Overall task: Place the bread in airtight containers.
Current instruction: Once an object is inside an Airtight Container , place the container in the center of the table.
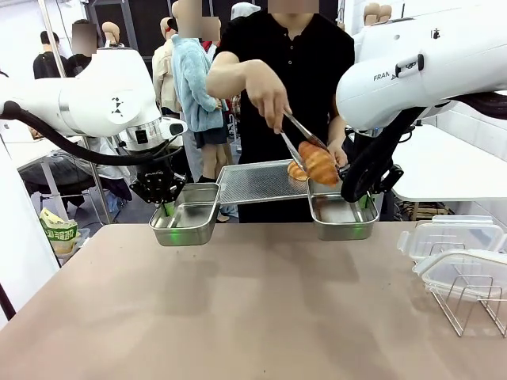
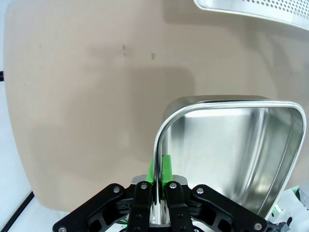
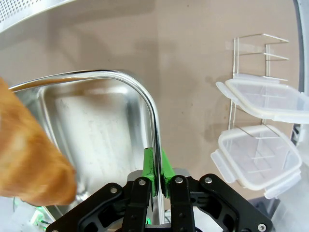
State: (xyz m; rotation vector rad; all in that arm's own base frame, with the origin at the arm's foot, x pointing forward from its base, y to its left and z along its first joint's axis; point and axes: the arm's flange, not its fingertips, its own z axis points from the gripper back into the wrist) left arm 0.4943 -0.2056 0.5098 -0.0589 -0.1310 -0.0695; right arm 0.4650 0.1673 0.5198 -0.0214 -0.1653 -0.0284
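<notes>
Tan and bare across most of its width, the surface (image 1: 238,301) carries a wire rack (image 1: 467,305) at the right edge with two clear lids (image 1: 451,237) lying on it. Near the far edge each arm holds up a steel tin by its rim. The left jaws are pressed together on the wall of the left tin (image 1: 186,215), green pads on either side of the metal, and the left wrist view shows that tin (image 2: 227,154) with nothing in it. The right jaws pinch the rim of the right tin (image 1: 342,215) in the same way.

Across the surface, the person's hand (image 1: 269,99) works a pair of tongs (image 1: 297,134) closed on one roll (image 1: 319,165), which hangs just above the far side of the right tin. In the right wrist view this roll (image 3: 29,159) looms over the tin's floor (image 3: 96,130), which looks bare. A second roll (image 1: 295,170) lies on the mesh tray (image 1: 253,182) between the two tins.

By my reading the task is at its start: no bread rests in either tin yet, the first roll is about to go into the right one, the other remains on the tray, and both lids wait to be fitted.
</notes>
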